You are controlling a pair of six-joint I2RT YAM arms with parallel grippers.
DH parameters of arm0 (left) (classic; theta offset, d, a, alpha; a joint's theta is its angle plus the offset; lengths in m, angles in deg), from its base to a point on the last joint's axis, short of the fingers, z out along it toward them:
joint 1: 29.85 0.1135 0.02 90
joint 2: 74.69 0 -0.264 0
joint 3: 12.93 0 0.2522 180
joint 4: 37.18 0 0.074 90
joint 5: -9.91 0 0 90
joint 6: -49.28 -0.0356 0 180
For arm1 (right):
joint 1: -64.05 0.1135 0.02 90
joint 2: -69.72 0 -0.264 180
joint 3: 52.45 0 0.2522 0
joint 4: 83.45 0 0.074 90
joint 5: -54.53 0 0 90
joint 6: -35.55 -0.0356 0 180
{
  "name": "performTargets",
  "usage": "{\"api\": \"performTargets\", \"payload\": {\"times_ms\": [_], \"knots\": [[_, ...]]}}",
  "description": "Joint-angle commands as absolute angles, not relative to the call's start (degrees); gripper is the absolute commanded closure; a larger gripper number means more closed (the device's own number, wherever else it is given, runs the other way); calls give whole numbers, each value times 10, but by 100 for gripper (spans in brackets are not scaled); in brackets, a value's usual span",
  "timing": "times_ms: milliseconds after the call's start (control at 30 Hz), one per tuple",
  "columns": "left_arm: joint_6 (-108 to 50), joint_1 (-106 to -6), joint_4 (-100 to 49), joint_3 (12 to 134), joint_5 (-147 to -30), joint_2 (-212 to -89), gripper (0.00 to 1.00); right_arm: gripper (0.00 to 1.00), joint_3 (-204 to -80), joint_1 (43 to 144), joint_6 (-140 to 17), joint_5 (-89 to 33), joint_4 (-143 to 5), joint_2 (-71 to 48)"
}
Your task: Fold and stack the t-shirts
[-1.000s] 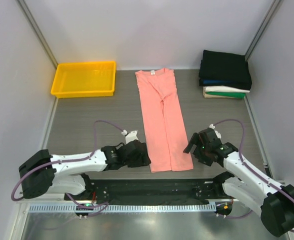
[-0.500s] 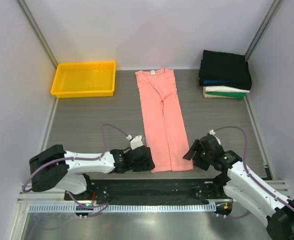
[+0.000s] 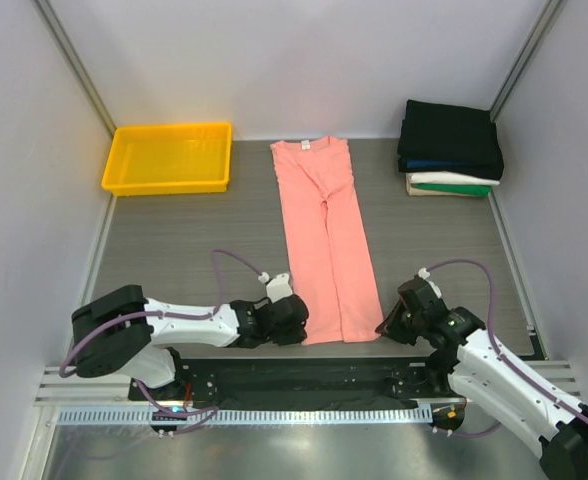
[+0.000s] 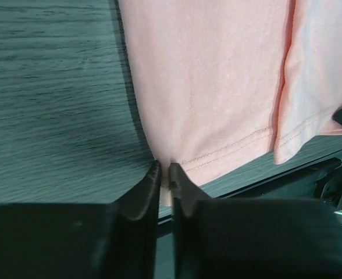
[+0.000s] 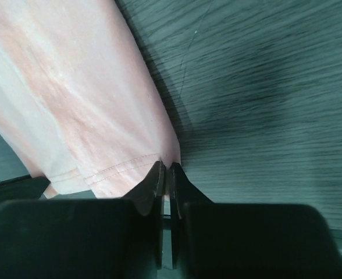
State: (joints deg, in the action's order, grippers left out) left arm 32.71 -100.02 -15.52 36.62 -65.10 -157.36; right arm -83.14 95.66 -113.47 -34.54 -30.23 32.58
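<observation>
Salmon-pink t-shirt [image 3: 324, 240], a long smooth strip spanning far to near edge of the wood-grain tabletop [image 3: 194, 250], has both stitched hem corners pinched, left gripper [image 4: 164, 170] and right gripper [image 5: 166, 167] each clamped tight.

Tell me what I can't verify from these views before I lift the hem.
- Top view: the left gripper covers the near left corner of the pink shirt, so its pinch doesn't show there.
- Wrist views: the left fingers and right fingers hide how many layers of cloth they pinch.
- Wrist views: the frame edge cuts off the collar end.
- Top view: in the stack of folded shirts, the black one hides all but the edges below.
</observation>
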Motion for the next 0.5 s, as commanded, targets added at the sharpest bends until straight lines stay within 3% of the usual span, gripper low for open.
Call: {"api": "performTargets", "payload": {"times_ms": [0, 100, 467], "knots": [[328, -1005, -172, 383, -630, -1573, 92, 96, -834, 961, -1141, -352, -302, 326], [328, -1010, -168, 379, -627, -1559, 100, 99, -840, 965, -1140, -352, -295, 332], [357, -1048, 22, 445, -549, -1447, 100, 99, -978, 1013, -1147, -416, -250, 316]]}}
